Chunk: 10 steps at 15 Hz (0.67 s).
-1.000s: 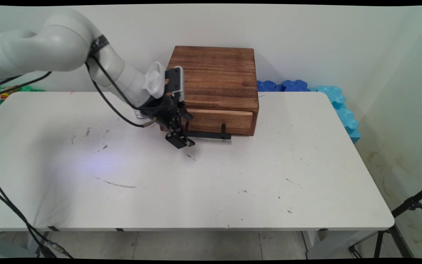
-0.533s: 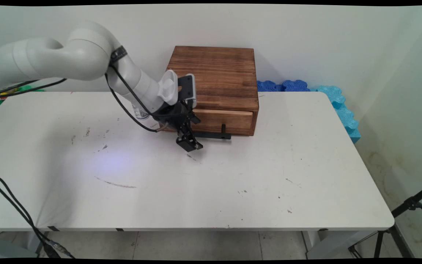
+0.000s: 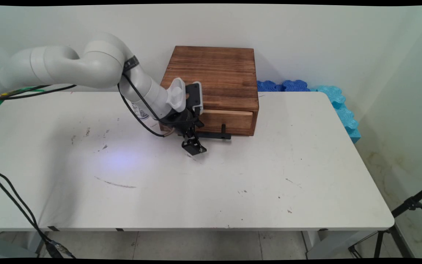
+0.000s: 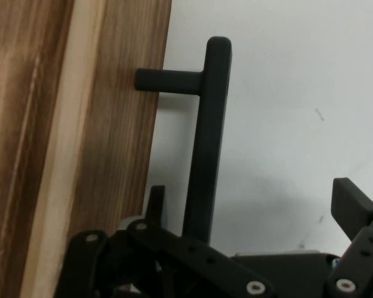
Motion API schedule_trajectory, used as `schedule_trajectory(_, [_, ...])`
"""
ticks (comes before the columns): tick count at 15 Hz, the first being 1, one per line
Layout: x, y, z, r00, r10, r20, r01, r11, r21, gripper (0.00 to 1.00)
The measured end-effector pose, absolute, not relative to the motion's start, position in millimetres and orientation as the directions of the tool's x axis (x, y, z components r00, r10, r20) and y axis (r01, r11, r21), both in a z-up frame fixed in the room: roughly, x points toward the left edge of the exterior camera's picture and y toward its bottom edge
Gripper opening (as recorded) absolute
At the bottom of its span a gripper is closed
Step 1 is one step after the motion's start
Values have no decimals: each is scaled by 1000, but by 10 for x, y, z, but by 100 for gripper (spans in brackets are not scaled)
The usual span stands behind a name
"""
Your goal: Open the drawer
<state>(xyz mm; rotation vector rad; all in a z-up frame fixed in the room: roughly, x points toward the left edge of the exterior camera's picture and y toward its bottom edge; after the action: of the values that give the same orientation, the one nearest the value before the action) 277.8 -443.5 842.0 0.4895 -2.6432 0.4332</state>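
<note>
Gripper (image 3: 193, 146) hangs low over the white table (image 3: 233, 183), at the left end of the black bar handle (image 3: 214, 135) on the drawer front (image 3: 229, 119) of the wooden drawer box (image 3: 214, 69). The box stands at the table's far edge against the wall, and its drawer appears shut or nearly so.

In the hand view the gripper (image 4: 255, 205) is spread wide and holds nothing. The bar handle (image 4: 205, 143) runs up between the two fingers. One fingertip sits in the gap between bar and drawer front (image 4: 112, 155); the other stands well off on the table side. The bar therefore lies off-centre, close to the drawer-side finger. No contact with the bar is visible.

A small labelled container (image 3: 139, 112) stands partly hidden behind the arm, left of the box. Blue foam pieces (image 3: 328, 95) lie behind the table's far right corner.
</note>
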Motion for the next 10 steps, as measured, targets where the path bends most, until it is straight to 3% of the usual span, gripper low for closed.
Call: schedule_trajectory(10, [2722, -4478, 8247, -861, -267, 432, -389, 894, -222, 100])
